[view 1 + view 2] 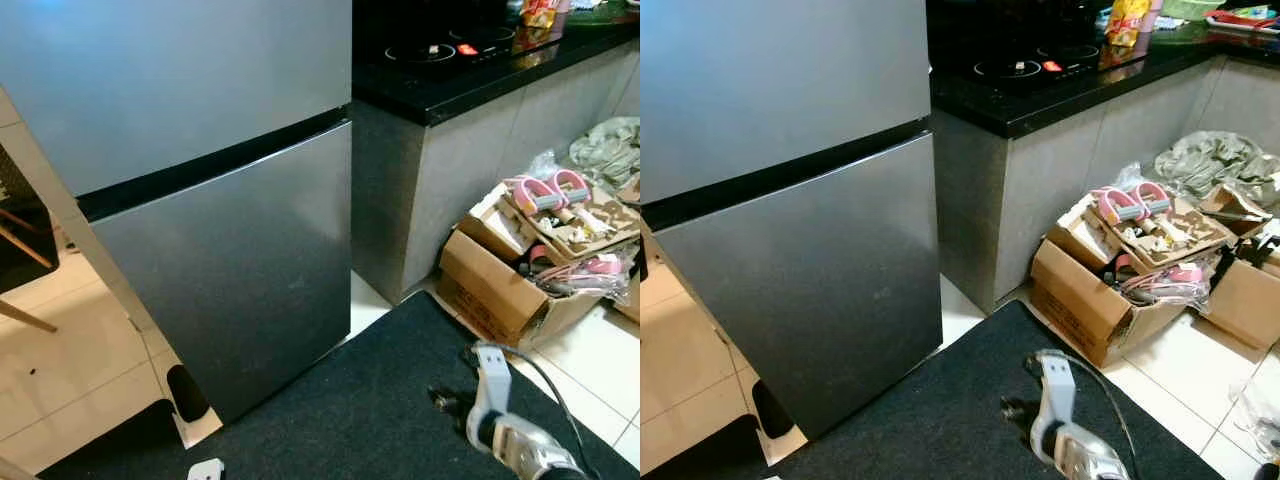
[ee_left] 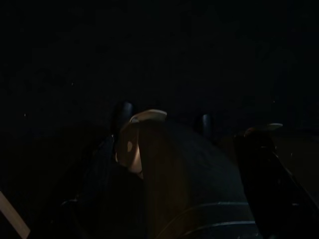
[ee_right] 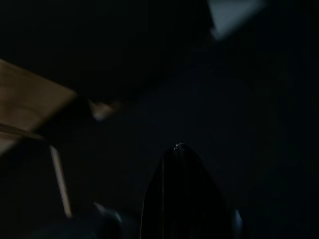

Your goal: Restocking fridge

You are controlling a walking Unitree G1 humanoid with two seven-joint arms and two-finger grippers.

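We face one fridge (image 1: pixel 200 200), both doors closed, standing at dark mat (image 1: pixel 350 410) edge. Counter (image 1: pixel 1060 90) flanks it; two cardboard boxes (image 1: pixel 1090 300) crowd right floor. Right arm (image 1: pixel 510 430) hangs low; we cannot tell finger spread.

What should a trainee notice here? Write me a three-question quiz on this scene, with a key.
1. True or false: both doors of the grey fridge are shut.
2. What stands directly on the robot's right of the fridge? A) a washing machine B) a black-topped counter C) a bookshelf
3. Fill in: the open cardboard box stands on the ____, next to the dark mat.
Key: 1 true; 2 B; 3 floor.
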